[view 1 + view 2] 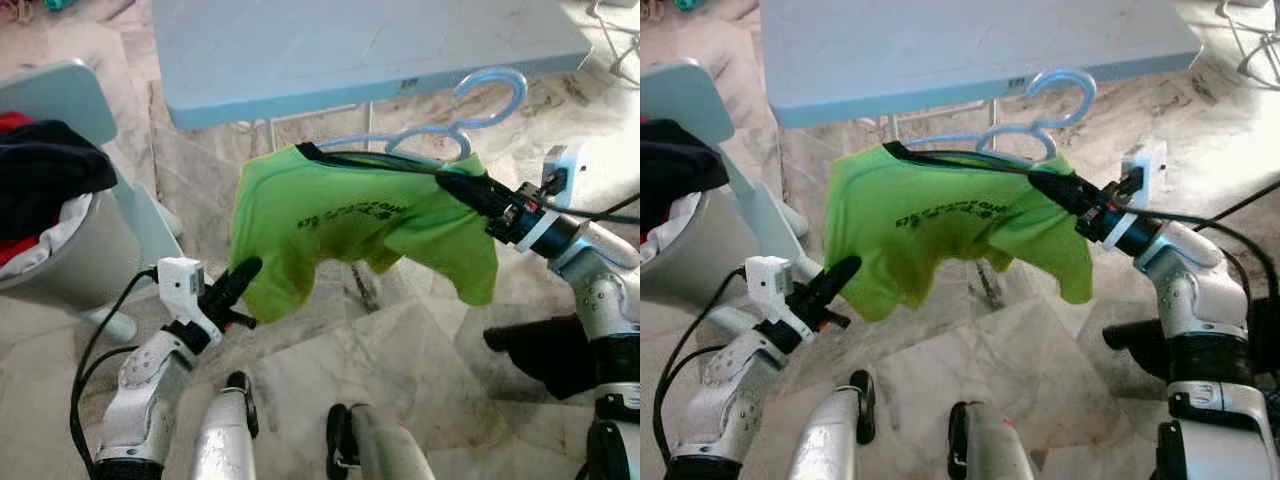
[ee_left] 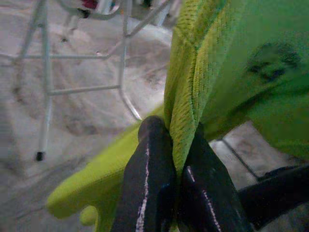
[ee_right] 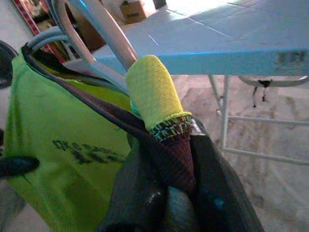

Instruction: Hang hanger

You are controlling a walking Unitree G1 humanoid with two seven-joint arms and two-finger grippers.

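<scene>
Lime-green shirt (image 1: 340, 225) stretched in mid-air before pale blue table (image 1: 330, 45), pinched at sleeve by left gripper (image 1: 243, 272), at collar with light-blue plastic hanger (image 1: 455, 125) by right gripper (image 1: 470, 190), spread for hanging.

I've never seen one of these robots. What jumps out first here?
A bright green shirt on a pale blue hanger, held up in mid-air before a light blue table. The right gripper pinches its collar and the left gripper its sleeve.
</scene>
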